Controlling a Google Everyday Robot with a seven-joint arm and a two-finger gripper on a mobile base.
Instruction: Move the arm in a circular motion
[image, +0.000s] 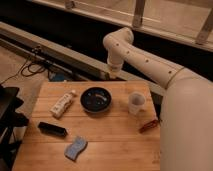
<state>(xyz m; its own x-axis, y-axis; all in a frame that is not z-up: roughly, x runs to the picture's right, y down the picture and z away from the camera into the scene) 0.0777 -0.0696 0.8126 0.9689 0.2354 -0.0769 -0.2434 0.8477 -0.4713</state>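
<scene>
- Camera view: arm comes in from the right, its elbow bent high behind the bowl.
- Pincer hangs behind the bowl, past the surface edge; its grip cannot be told.
- Cup stands right of the bowl.

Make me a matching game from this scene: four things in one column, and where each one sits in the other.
Things:
1. dark bowl
2. blue sponge
3. cup
4. hand at the end of the arm

Places:
a. by the near edge of the table
b. hanging at the table's far edge
c. middle of the table
d. just right of the bowl

Pairs: 1-c, 2-a, 3-d, 4-b.
</scene>
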